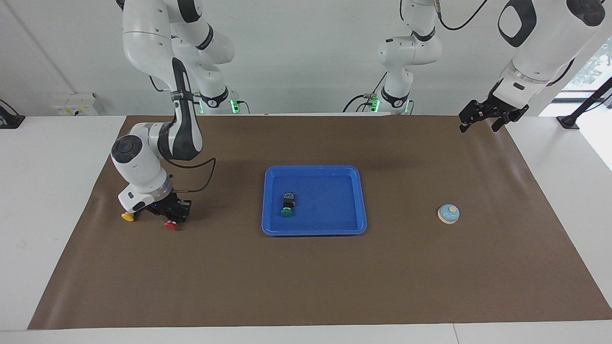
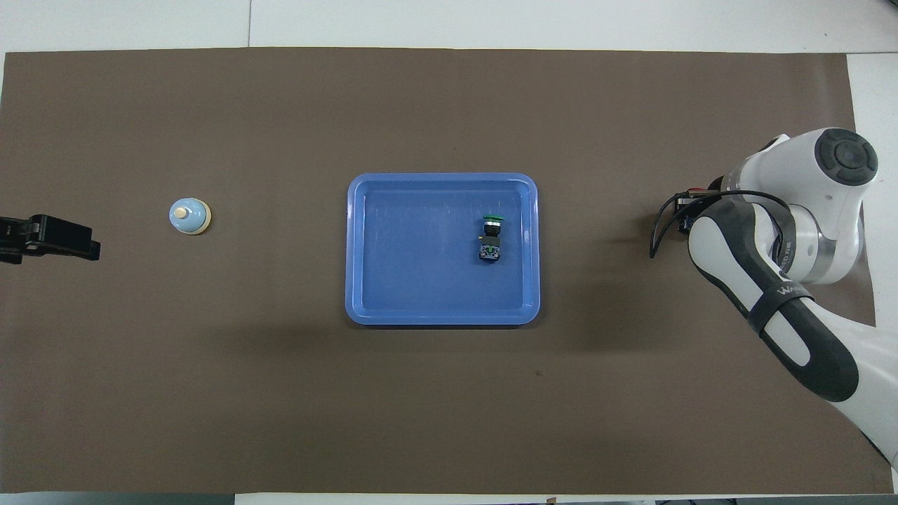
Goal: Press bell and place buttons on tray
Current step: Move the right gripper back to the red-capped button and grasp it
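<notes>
Brown paper mat (image 1: 306,277) covers the tabletop. Blue tray (image 1: 354,200) sits mid-mat, green button (image 1: 287,207) lying on its side inside it, toward the right arm's end of the tray, cap pointing away from the robots. Right gripper (image 1: 171,216) is down low at the right arm's end of the mat, jaws clamped on the red button (image 1: 170,225), whose red cap pokes out below the jaws; can't tell if the cap is touching the mat or just off it. Yellow button (image 1: 127,217) is on the mat just beside the gripper, closer to the mat edge, partly hidden under the wrist. In the overhead view the right arm covers both of these buttons. Bell (image 1: 448,213) stands on the mat toward the left arm's end, well apart from the tray. Left gripper (image 1: 485,116) waits up in the air over the middle of the mat edge at the left arm's end, jaws wide, holding nothing.
</notes>
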`<state>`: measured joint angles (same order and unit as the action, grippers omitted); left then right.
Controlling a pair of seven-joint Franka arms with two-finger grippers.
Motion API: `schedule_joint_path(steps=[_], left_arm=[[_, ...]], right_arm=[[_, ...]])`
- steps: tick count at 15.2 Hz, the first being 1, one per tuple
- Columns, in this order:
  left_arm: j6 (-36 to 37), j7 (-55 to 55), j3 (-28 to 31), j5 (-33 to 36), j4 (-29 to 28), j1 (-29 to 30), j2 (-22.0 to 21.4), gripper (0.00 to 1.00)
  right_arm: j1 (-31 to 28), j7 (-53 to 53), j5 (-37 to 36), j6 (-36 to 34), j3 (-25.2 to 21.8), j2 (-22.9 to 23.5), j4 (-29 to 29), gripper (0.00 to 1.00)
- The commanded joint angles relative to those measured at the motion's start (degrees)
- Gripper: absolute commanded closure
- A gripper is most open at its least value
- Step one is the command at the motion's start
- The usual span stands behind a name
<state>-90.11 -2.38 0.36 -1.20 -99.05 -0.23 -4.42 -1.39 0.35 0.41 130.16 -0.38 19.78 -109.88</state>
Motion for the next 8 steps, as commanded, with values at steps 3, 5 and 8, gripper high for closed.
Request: schedule_joint_path(steps=[3,5,8], left_arm=[[0.8,0.0,0.0,-0.3,0.8,0.2,-0.1,0.00],[0.8,0.0,0.0,-0.3,0.8,0.2,-0.1,0.00],[0.8,0.0,0.0,-0.3,0.8,0.2,-0.1,0.00]], right_arm=[[7.8,8.8,-0.1,-12.2,0.6,0.5,11.2,1.00],[11.7,12.8,0.0,-15.4,0.6,1.3,14.5,1.00],[19.4,21.2,0.7,-17.0,0.6,1.8,16.7,1.00]])
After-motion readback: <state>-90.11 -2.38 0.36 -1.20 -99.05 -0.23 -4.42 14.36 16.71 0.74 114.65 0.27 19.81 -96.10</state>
